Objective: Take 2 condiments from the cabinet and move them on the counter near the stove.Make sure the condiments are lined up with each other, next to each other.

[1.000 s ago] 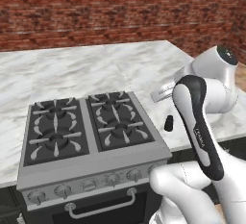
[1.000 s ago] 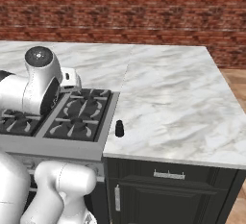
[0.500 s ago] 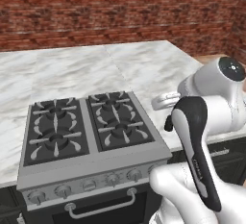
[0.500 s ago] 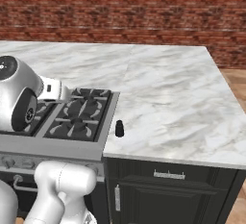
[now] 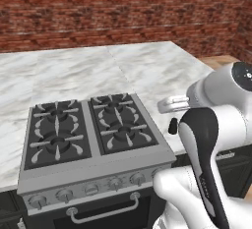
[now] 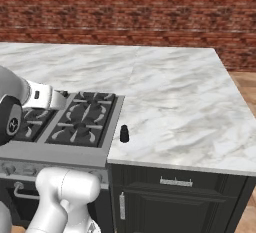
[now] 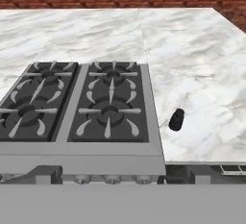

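Observation:
One of the condiments, a tiny black shaker bottle [image 5: 173, 126] [image 6: 124, 133] [image 7: 177, 119], stands upright on the marble counter [image 5: 147, 71] [image 6: 185, 107] [image 7: 202, 64], just right of the stove [image 5: 88, 129] [image 6: 80, 122] [image 7: 96, 103] and near the counter's front edge. My gripper [image 5: 162, 107] [image 6: 61, 94] hovers in front of the stove, well away from the bottle and not touching it. It is open and holds nothing. The cabinet is out of view.
A red brick wall [image 5: 123, 16] runs behind the counter. Dark drawer fronts with metal handles [image 6: 175, 197] sit under the worktop. The counter ends at the right, with wooden floor [image 6: 245, 87] beyond. My own arm [image 5: 206, 144] rises right in front of the counter's front edge.
The arm has swung back toward the base, and its upper joint has moved outward. The shaker bottle stays where it stood, and the gripper remains open.

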